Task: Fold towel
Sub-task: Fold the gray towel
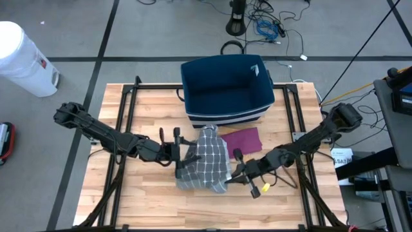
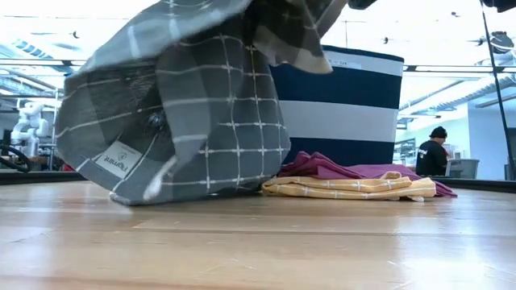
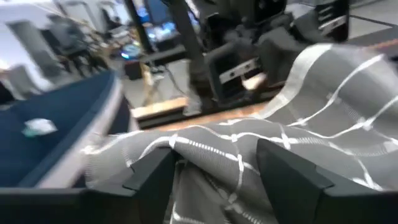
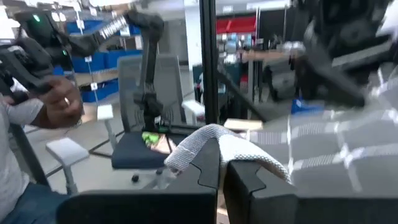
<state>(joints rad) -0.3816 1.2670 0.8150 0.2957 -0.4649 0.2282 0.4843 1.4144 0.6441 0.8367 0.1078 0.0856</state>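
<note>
Your right end effector (image 1: 236, 173) is clamped shut on the grey checked towel's (image 1: 206, 164) edge, in front of the navy bin (image 1: 225, 90); your left end effector (image 1: 182, 156), jaws parted, straddles the opposite edge without pinching; the towel hangs lifted between them, long axis running away from the bin.

Navy bin (image 1: 226, 90) blocks the worktop's (image 1: 148, 200) far middle; purple cloth (image 1: 243, 140) and grey checked towel (image 1: 206, 164) fill the centre. Front edge and both side strips open.
</note>
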